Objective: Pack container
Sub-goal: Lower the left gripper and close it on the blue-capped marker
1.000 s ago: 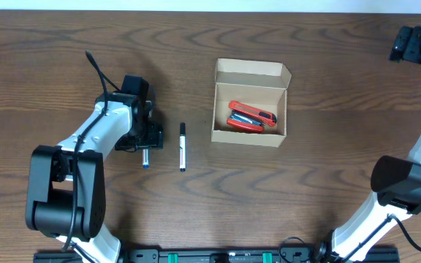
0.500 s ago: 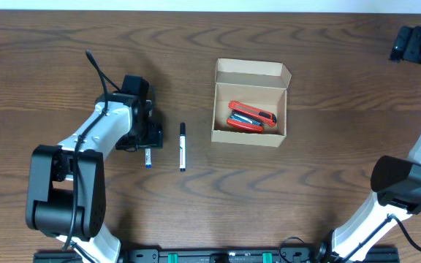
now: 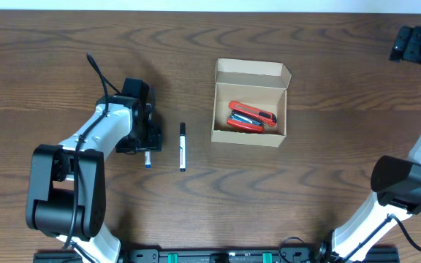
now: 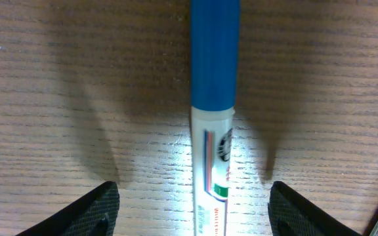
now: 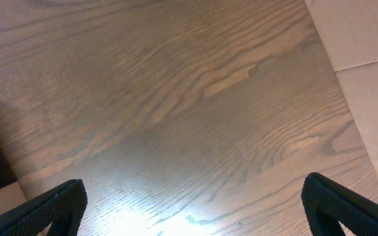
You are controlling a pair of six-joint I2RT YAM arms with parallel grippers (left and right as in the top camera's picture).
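Near the tabletop's middle, the container (image 3: 247,136) (lid open) lies well right of the left gripper (image 4: 197,210), whose released jaws straddle a marker (image 4: 214,78).

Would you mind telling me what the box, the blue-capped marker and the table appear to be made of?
Box: plain cardboard, matte tan, with folded flaps. Marker: likely plastic, smooth and slightly glossy, blue cap on a white printed barrel. Table: wood or wood-look laminate, dark brown with clear grain; I cannot tell which.
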